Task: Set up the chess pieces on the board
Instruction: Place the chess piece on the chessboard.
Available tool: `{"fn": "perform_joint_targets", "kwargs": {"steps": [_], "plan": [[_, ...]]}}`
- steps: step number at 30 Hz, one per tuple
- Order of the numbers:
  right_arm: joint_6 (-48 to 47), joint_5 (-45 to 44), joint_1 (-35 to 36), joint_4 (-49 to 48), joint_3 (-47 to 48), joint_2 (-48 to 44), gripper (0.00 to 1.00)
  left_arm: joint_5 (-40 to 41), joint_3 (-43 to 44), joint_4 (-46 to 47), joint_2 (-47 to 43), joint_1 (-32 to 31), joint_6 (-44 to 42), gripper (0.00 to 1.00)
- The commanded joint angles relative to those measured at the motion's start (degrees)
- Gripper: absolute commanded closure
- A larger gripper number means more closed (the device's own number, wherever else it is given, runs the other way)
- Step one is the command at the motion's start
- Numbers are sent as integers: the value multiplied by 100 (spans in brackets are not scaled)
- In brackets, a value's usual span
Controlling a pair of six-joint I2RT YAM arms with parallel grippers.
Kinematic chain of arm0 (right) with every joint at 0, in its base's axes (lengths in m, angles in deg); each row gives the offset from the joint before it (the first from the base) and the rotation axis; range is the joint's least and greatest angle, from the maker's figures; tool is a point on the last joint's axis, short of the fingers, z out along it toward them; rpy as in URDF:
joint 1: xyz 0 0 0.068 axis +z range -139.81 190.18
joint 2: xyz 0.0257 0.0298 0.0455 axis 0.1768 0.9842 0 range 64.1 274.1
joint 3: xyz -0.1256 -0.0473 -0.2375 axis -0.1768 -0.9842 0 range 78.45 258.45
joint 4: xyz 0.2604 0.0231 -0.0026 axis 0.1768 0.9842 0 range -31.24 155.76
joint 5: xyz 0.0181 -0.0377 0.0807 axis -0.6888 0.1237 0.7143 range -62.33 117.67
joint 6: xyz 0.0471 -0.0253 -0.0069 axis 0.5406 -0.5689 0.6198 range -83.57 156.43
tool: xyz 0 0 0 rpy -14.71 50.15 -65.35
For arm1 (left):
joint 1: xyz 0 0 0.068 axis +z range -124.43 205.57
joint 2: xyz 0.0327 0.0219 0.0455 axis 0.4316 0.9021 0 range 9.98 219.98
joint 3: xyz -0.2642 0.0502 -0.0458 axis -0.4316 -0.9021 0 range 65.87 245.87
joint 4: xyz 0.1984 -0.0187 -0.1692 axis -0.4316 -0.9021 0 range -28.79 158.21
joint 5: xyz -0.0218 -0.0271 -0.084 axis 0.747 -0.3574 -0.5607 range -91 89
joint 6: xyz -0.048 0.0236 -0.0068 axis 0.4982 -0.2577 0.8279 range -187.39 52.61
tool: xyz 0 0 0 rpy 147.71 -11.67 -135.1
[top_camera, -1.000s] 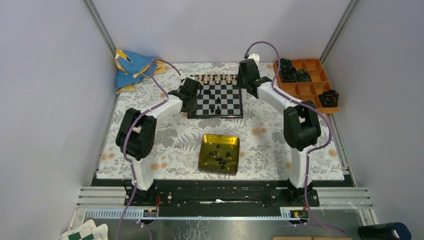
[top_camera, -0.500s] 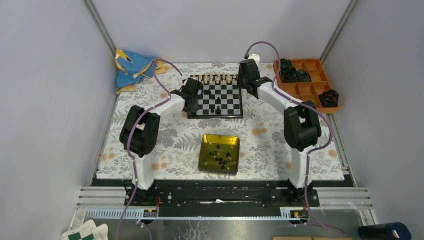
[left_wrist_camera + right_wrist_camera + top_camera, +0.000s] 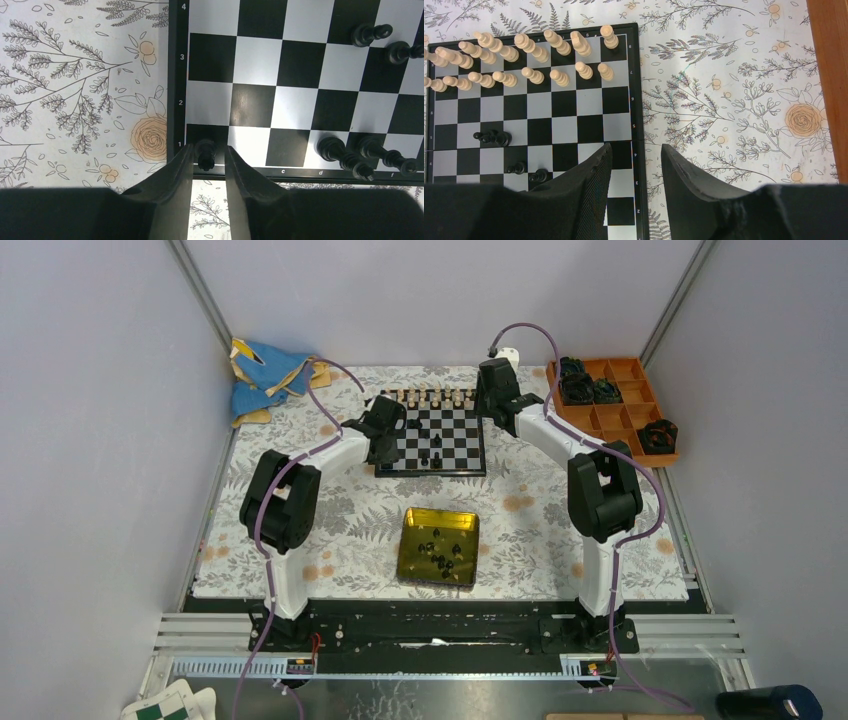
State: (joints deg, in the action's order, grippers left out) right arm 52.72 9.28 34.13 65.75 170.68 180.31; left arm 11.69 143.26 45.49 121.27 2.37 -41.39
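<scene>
The board [image 3: 433,438] lies at the back middle of the table, with cream pieces [image 3: 524,55] in two rows along its far side. My left gripper [image 3: 206,150] is at the board's near-left corner. Its jaws stand narrowly apart around a black piece [image 3: 206,152] that stands on corner square a1; a small gap shows on the right side. More black pieces stand on the board [image 3: 345,155] [image 3: 370,34] [image 3: 494,136]. My right gripper [image 3: 634,150] is open and empty over the board's right edge [image 3: 640,130].
A yellow tin [image 3: 404,548] with several loose black pieces sits at the near middle. An orange compartment tray [image 3: 608,418] with dark lumps stands at the back right. A blue cloth [image 3: 265,375] lies at the back left. A floral mat [image 3: 330,520] covers the table.
The left arm's elbow has shifted slightly right and the gripper has settled at the board's near-left corner. The right arm has not moved.
</scene>
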Motion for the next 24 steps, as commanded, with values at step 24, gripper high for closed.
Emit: {"fn": "perform_joint_targets", "kwargs": {"steps": [24], "plan": [[-230, 438, -5, 243, 620, -10, 52, 58, 1403, 149, 176, 77, -100, 49]]}}
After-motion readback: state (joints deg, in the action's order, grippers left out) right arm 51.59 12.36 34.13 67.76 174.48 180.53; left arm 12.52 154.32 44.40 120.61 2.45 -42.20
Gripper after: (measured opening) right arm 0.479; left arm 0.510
